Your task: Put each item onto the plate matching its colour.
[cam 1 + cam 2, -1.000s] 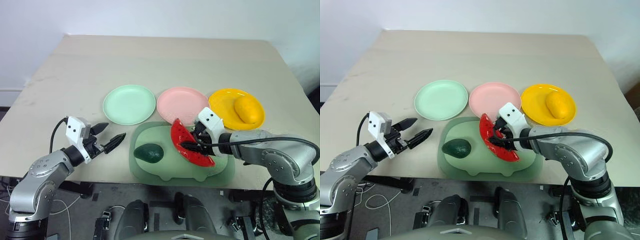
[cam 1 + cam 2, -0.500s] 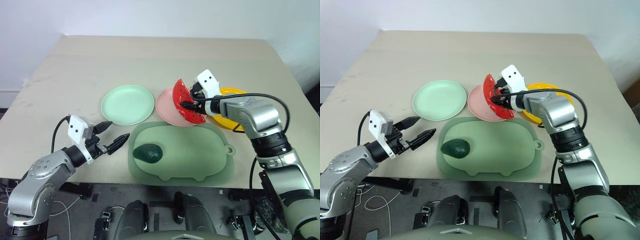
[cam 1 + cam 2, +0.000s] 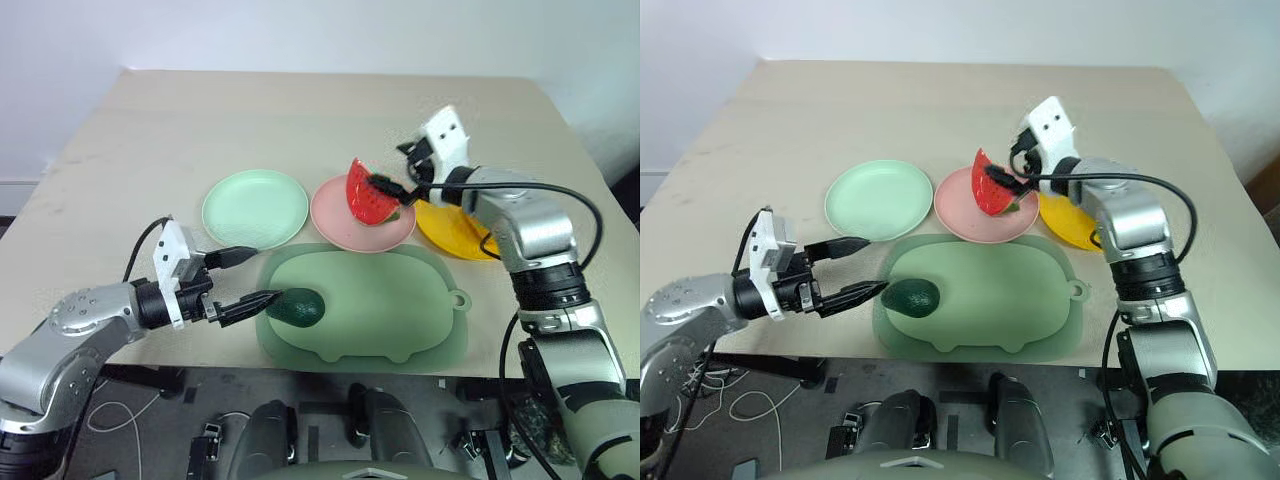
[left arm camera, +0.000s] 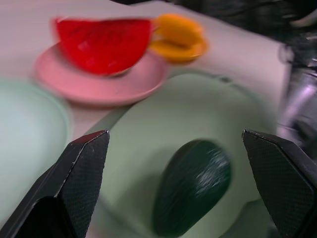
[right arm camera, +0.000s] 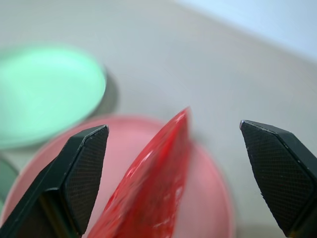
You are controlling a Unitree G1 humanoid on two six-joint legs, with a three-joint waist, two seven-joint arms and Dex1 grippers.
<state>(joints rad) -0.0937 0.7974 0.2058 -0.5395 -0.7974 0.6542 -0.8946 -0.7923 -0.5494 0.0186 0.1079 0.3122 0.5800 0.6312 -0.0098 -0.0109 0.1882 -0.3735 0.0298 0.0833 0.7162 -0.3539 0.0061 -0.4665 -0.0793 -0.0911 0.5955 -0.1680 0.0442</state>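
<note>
The left gripper (image 3: 246,278) is wide open by the avocado (image 3: 296,307) on the tray (image 3: 400,320). The green plate (image 3: 255,208) holds nothing. The watermelon (image 3: 371,194) sits on the pink plate (image 3: 335,215), below the open right gripper (image 3: 397,168). The mango (image 4: 177,29) lies on the yellow plate (image 3: 450,228).

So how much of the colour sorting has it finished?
Two of three look done: the mango lies on the yellow plate, the watermelon sits on the pink plate. In hand: left gripper, open, beside the avocado. Left: moving it from tray to green plate.

Watermelon (image 3: 372,195) on middle plate (image 3: 340,222).
</note>
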